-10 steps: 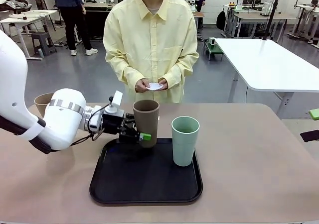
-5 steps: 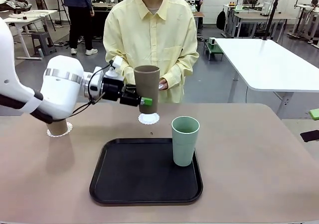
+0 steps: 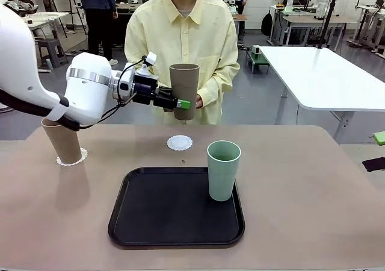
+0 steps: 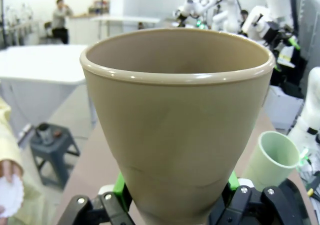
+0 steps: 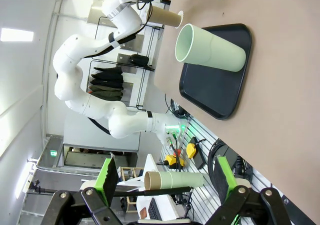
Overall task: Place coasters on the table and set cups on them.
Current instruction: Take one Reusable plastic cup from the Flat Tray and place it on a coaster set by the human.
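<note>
My left gripper (image 3: 178,104) is shut on a brown cup (image 3: 184,90), holding it upright in the air above and just behind an empty white coaster (image 3: 180,143) on the table (image 3: 301,193). The left wrist view shows this cup (image 4: 175,125) close up between the green pads (image 4: 120,185). A second brown cup (image 3: 62,141) stands on a coaster (image 3: 73,158) at the far left. The mint green cup (image 3: 223,168) stands on the black tray (image 3: 174,223). My right gripper (image 5: 165,185) is open and holds nothing, well away from the green cup (image 5: 210,50).
A person in a yellow shirt (image 3: 180,48) stands at the far edge, right behind the lifted cup. One hand holds a white coaster (image 4: 10,195). A white table (image 3: 325,72) stands beyond on the right. Bare tabletop lies right of the tray.
My left gripper has lifted the brown cup off the tray, up and toward the person. A coaster now lies on the table behind the tray. The right arm has not moved.
</note>
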Available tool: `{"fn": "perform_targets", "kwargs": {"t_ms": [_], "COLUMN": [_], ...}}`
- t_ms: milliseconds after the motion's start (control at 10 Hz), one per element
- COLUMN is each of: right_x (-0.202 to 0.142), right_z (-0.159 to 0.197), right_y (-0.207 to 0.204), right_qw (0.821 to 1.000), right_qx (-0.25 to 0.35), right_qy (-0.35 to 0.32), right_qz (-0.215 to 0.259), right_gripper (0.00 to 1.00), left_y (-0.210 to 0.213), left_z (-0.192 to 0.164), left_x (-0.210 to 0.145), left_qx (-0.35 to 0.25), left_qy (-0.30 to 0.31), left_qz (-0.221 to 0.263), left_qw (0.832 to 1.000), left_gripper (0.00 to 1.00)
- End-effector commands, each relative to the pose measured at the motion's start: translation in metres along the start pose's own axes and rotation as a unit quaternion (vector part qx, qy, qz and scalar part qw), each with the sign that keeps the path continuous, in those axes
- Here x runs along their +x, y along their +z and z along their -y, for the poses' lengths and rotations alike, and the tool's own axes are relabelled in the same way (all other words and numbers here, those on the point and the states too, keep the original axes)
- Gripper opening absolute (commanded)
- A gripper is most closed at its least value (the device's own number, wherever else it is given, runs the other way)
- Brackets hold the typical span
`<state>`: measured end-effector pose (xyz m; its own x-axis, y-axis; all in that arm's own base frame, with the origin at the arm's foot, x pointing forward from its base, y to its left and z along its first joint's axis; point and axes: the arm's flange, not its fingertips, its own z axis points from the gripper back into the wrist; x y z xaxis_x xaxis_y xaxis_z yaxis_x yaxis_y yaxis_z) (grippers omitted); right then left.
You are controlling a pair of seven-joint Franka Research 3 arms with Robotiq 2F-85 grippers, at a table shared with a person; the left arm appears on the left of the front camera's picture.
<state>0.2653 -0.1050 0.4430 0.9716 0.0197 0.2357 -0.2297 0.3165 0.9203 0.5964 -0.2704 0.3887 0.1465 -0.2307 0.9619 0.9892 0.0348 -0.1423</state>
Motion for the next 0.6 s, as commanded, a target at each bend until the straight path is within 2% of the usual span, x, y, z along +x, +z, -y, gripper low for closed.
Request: {"fn": "perform_targets", "kwargs": {"t_ms": [0, 100, 200, 500], "right_x": [0.001, 0.001, 0.001, 0.001], "right_z": [0.001, 0.001, 0.001, 0.001], "right_y": [0.001, 0.001, 0.001, 0.001], "right_qw": [1.000, 1.000, 1.000, 1.000], "right_qx": [0.009, 0.009, 0.009, 0.009], "right_qy": [0.006, 0.006, 0.006, 0.006], "right_qz": [0.002, 0.002, 0.002, 0.002], "right_gripper": [1.00, 1.00, 1.00, 1.00], "left_y": [-0.005, -0.006, -0.002, -0.002], "left_z": [-0.023, -0.020, -0.011, -0.011], "left_x": [0.008, 0.004, 0.001, 0.001], "left_qx": [-0.003, -0.007, 0.000, 0.000], "left_qy": [0.009, 0.009, 0.001, 0.001], "left_qz": [-0.009, -0.017, 0.001, 0.001], "left_qw": [1.000, 1.000, 1.000, 1.000], "left_gripper": [0.72, 0.72, 0.72, 0.72]}}
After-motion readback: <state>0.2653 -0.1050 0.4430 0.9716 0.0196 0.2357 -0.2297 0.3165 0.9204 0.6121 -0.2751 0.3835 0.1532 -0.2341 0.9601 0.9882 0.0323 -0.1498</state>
